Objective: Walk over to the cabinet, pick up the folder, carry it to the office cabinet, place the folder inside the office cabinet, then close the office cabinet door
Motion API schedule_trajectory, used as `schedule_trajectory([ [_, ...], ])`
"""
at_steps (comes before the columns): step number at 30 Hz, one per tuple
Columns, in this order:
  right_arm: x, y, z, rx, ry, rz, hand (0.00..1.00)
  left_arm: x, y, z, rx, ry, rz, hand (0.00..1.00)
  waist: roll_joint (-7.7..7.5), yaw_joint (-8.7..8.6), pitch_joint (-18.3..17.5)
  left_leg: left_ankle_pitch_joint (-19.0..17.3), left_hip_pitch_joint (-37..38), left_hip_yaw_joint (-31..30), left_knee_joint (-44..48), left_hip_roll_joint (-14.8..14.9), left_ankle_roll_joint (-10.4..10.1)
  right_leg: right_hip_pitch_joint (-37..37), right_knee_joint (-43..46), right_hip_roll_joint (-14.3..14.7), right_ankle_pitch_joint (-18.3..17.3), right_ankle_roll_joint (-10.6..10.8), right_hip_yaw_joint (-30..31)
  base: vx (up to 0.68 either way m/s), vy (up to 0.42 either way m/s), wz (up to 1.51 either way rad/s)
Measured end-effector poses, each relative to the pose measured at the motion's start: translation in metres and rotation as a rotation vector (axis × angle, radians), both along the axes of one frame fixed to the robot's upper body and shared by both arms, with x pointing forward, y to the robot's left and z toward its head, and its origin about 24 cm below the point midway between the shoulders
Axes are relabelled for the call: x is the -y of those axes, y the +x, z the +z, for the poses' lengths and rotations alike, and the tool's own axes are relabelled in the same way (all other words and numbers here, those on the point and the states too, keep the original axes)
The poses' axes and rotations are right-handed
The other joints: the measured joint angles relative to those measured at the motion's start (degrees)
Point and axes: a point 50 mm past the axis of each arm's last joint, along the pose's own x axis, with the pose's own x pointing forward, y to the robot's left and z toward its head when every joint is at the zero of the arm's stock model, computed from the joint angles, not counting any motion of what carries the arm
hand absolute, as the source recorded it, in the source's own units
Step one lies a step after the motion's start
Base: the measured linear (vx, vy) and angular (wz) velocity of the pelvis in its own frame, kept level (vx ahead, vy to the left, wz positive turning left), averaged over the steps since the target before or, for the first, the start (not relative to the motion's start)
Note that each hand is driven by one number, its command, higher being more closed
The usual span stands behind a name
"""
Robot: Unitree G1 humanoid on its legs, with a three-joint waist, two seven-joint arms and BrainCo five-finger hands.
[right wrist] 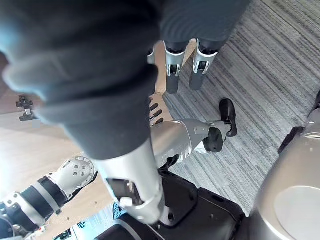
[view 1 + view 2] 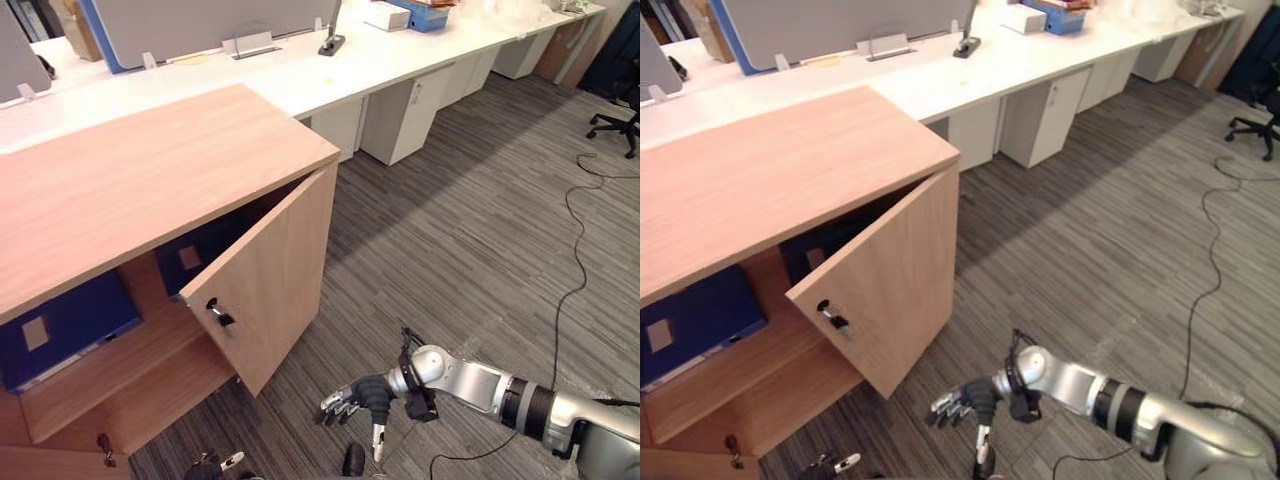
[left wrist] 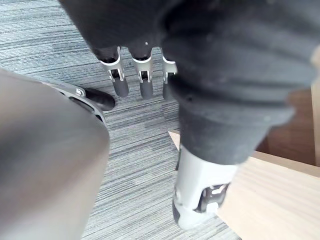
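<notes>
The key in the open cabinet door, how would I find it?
Start at the low wooden cabinet beside the long white desk. Its door stands open, and the key juts from its free edge, higher than the metal hinge at bottom left.

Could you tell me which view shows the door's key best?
Left eye view: the key sits plainly on the door. The right eye view matches; the right wrist view shows a dark shape, perhaps it.

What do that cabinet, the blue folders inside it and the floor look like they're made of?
Cabinet: probably wood-look laminate board with a matte finish, going by its even pale grain and sharp square edges. Blue folders: seemingly card or plastic, with smooth plain covers; hard to tell which. Floor: grey carpet, judging by its striped, fibrous texture.
</notes>
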Motion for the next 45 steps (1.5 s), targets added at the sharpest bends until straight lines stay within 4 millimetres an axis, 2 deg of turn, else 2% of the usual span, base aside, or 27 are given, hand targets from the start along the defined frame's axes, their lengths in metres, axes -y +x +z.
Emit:
schedule_trajectory([
  [3, -0.006, -0.003, -0.017, -0.037, 0.000, -0.054, 0.00, 0.001, 0.002, 0.000, 0.002, -0.003, -0.003, 0.00, -0.01, 0.66, 0.0, 0.9, -0.3, -2.6, -0.6, -0.3, 0.0, 0.8, 0.0, -0.4, -0.1, 0.1, -2.3, -0.05, 0.011, 0.38],
  [6, -0.002, 0.001, -0.041, -0.055, -0.004, -0.237, 0.00, 0.002, 0.005, 0.000, 0.009, -0.004, -0.006, 0.00, 0.08, 1.83, 0.1, 1.8, -1.7, -5.8, -0.7, -1.0, 0.0, 1.1, 0.1, -1.5, -0.4, 0.5, -5.4, -0.02, 0.039, 0.54],
  [9, 0.028, 0.005, -0.076, -0.086, -0.058, -0.609, 0.00, 0.004, 0.004, 0.000, 0.011, -0.013, 0.006, 0.00, 0.69, 2.32, 0.7, 2.2, -2.0, -11.4, -0.8, -2.8, 0.9, 3.8, 0.7, -3.5, -2.0, 2.1, -11.2, 0.02, 0.071, 1.00],
  [10, 0.048, 0.003, -0.089, -0.059, -0.130, -0.769, 0.00, 0.007, 0.006, 0.000, 0.020, -0.021, 0.015, 0.00, 1.41, 2.47, 1.8, 1.2, -2.1, -14.8, 0.7, -4.3, 2.3, 4.2, 5.9, -5.9, -5.4, 3.2, -14.0, 0.03, 0.142, 1.21],
  [11, 0.059, 0.000, -0.095, -0.059, -0.161, -0.841, 0.00, 0.008, 0.007, 0.000, 0.025, -0.022, 0.013, 0.00, 1.57, 2.37, 2.4, 0.8, -2.2, -16.6, 1.8, -5.2, 2.6, 3.8, 10.2, -7.8, -7.8, 3.3, -15.2, 0.02, 0.205, 1.49],
  [12, 0.078, -0.010, -0.105, -0.057, -0.219, -0.962, 0.00, 0.008, 0.007, 0.000, 0.023, -0.017, 0.006, 0.00, 1.62, 1.89, 2.8, 0.1, -3.3, -20.3, 4.0, -7.8, 3.1, 2.6, 19.2, -12.3, -12.4, 2.6, -17.6, 0.04, 0.179, 1.58],
  [13, 0.096, -0.020, -0.113, -0.038, -0.298, -1.064, 0.00, 0.007, 0.005, 0.000, 0.011, -0.004, -0.007, 0.00, 1.71, 1.47, 3.7, -0.3, -3.1, -23.8, 5.0, -9.6, 3.9, 2.3, 25.8, -15.1, -13.7, 1.4, -15.6, 0.06, 0.152, 1.60],
  [14, 0.104, -0.026, -0.117, -0.042, -0.331, -1.121, 0.00, 0.007, 0.003, -0.001, 0.002, -0.001, -0.010, 0.00, 2.24, 1.36, 4.0, -0.2, -3.0, -25.3, 5.2, -10.1, 4.1, 1.7, 28.2, -15.5, -13.5, 0.7, -12.6, 0.08, 0.117, 1.31],
  [15, 0.112, -0.037, -0.123, -0.062, -0.374, -1.193, 0.00, 0.006, -0.002, -0.001, -0.014, 0.006, -0.015, 0.00, 3.19, 1.16, 4.4, 0.0, -3.2, -27.7, 5.4, -10.3, 4.4, -0.1, 30.8, -14.3, -14.4, -0.2, -5.4, 0.09, 0.070, 1.28],
  [17, 0.117, -0.060, -0.137, -0.086, -0.481, -1.314, 0.00, -0.003, -0.004, 0.000, -0.035, 0.057, -0.031, 0.00, 2.96, 0.23, 5.1, 0.4, -6.5, -35.3, 7.5, -11.0, 3.7, -1.5, 28.0, -4.7, -19.9, 1.6, 17.8, 0.12, -0.064, 1.64],
  [19, 0.118, -0.082, -0.146, -0.126, -0.541, -1.394, 0.00, -0.003, 0.002, 0.001, -0.030, 0.074, -0.036, 0.00, 1.53, 0.08, 5.3, 1.5, -8.4, -39.8, 8.1, -13.0, 2.1, -0.7, 24.4, -1.4, -20.7, 2.1, 28.0, 0.09, -0.232, 1.57],
  [20, 0.118, -0.092, -0.149, -0.147, -0.556, -1.455, 0.00, 0.000, 0.003, 0.000, -0.029, 0.071, -0.023, 0.00, 1.49, 0.20, 5.3, 1.2, -9.1, -41.5, 9.1, -14.2, 1.4, 1.6, 22.8, -2.2, -23.1, 3.2, 27.5, 0.10, -0.310, 1.25],
  [23, 0.112, -0.103, -0.153, -0.186, -0.553, -1.546, 0.00, 0.006, 0.004, -0.001, -0.023, 0.060, 0.051, 0.00, 2.50, -0.11, 5.2, -0.3, -9.5, -39.9, 11.4, -12.1, 0.7, 3.4, 22.0, -0.8, -23.4, 2.7, 22.0, 0.05, -0.233, 0.69],
  [28, 0.109, -0.116, -0.156, -0.227, -0.545, -1.633, 0.00, 0.009, 0.023, 0.007, 0.074, 0.051, 0.118, 0.00, 1.71, 0.50, 5.1, -1.0, -13.3, -43.2, 15.1, -10.9, -1.7, 5.5, 20.3, 1.8, -23.3, 2.1, 14.2, 0.03, -0.159, 0.66],
  [29, 0.109, -0.118, -0.156, -0.238, -0.539, -1.657, 0.00, 0.012, 0.026, 0.007, 0.082, 0.046, 0.117, 0.00, 1.55, 0.36, 5.2, -0.1, -14.2, -42.7, 15.4, -11.3, -1.7, 5.7, 20.3, 1.7, -23.3, 2.1, 13.0, 0.03, -0.084, 1.11],
  [31, 0.106, -0.119, -0.157, -0.272, -0.510, -1.737, 0.00, 0.013, 0.037, 0.011, 0.125, 0.043, 0.123, 0.00, 0.04, -0.34, 6.3, 1.6, -16.6, -30.4, 16.1, -10.0, 2.3, 7.0, 19.7, 0.1, -23.0, 1.3, 6.8, -0.02, -0.043, 1.22],
  [33, 0.108, -0.117, -0.156, -0.260, -0.505, -1.754, 0.00, 0.010, 0.039, 0.012, 0.141, 0.042, 0.159, 0.00, 0.49, -0.44, 6.9, -5.5, -19.0, -8.4, 30.7, -1.8, 4.0, 8.8, 19.9, -0.1, -23.3, 0.6, 3.9, 0.00, -0.007, 0.72],
  [35, 0.108, -0.114, -0.154, -0.268, -0.477, -1.807, 0.00, 0.010, 0.037, 0.012, 0.132, 0.047, 0.152, 0.00, 1.35, -0.56, 6.5, -10.9, -17.8, 3.2, 37.9, 4.3, 4.7, 9.2, 20.7, -0.3, -23.7, 1.0, 2.0, 0.06, 0.079, 0.44],
  [36, 0.108, -0.114, -0.154, -0.280, -0.461, -1.846, 0.00, 0.011, 0.038, 0.012, 0.133, 0.047, 0.141, 0.00, 1.97, -0.70, 6.3, -11.9, -18.0, 5.5, 37.3, 5.2, 4.8, 9.0, 21.6, -0.4, -24.4, 1.5, 1.6, 0.06, 0.144, 0.83],
  [37, 0.106, -0.116, -0.155, -0.331, -0.420, -1.947, 0.00, 0.012, 0.041, 0.012, 0.127, 0.053, 0.097, 0.00, 1.54, -1.19, 6.3, -12.9, -17.9, 5.3, 32.8, 1.8, 7.5, 7.0, 23.0, -1.1, -26.4, 2.4, 1.2, 0.00, 0.116, 0.96],
  [38, 0.105, -0.119, -0.157, -0.362, -0.417, -1.973, 0.00, 0.011, 0.043, 0.011, 0.120, 0.060, 0.069, 0.00, 0.80, -1.53, 6.2, -11.1, -17.7, 4.2, 29.8, -0.7, 7.9, 7.0, 22.0, -1.5, -26.5, 2.2, 1.6, -0.02, 0.074, 1.54],
  [39, 0.104, -0.128, -0.160, -0.410, -0.425, -2.020, 0.00, 0.010, 0.041, 0.010, 0.096, 0.068, 0.034, 0.00, -0.61, -2.52, 5.7, -7.6, -15.0, 3.2, 21.5, -5.7, 6.8, 7.5, 17.7, -2.3, -25.5, 0.7, 2.6, -0.05, 0.013, 1.52],
  [40, 0.106, -0.136, -0.162, -0.447, -0.438, -2.059, 0.00, 0.007, 0.033, 0.007, 0.072, 0.071, 0.039, 0.00, -0.29, -3.01, 4.9, -10.6, -14.4, 7.1, 26.8, -4.4, 8.2, 8.9, 15.4, -3.2, -22.3, 0.8, 1.7, 0.00, 0.000, 1.28],
  [41, 0.113, -0.137, -0.161, -0.443, -0.439, -2.090, 0.00, 0.009, 0.026, 0.005, 0.052, 0.065, 0.039, 0.00, 1.61, -2.80, 4.3, -11.5, -13.1, 6.0, 25.8, -2.9, 6.8, 9.5, 15.4, -2.2, -22.2, 1.1, 0.8, 0.03, 0.043, 0.72],
  [42, 0.117, -0.135, -0.160, -0.437, -0.435, -2.110, 0.00, 0.009, 0.022, 0.004, 0.038, 0.064, 0.037, 0.00, 2.32, -2.90, 4.6, -10.9, -11.5, 3.7, 22.4, -5.5, 8.4, 10.4, 15.4, -2.7, -22.0, 1.3, 0.7, 0.08, 0.095, 0.59],
  [43, 0.115, -0.136, -0.160, -0.448, -0.427, -2.116, 0.00, 0.006, 0.017, 0.003, 0.012, 0.073, 0.003, 0.00, 1.84, -3.32, 4.5, -5.9, -8.1, 2.6, 13.4, -9.0, 9.3, 10.2, 15.1, -4.7, -20.3, 0.9, -0.6, 0.05, 0.093, 0.73],
  [45, 0.114, -0.139, -0.161, -0.461, -0.431, -2.118, 0.00, 0.008, 0.017, 0.002, 0.006, 0.076, -0.046, 0.00, 2.03, -3.37, 4.2, -1.8, -5.9, 0.9, 6.5, -11.1, 9.7, 10.2, 14.2, -5.3, -18.5, 1.7, -0.6, 0.02, 0.055, 0.63],
])
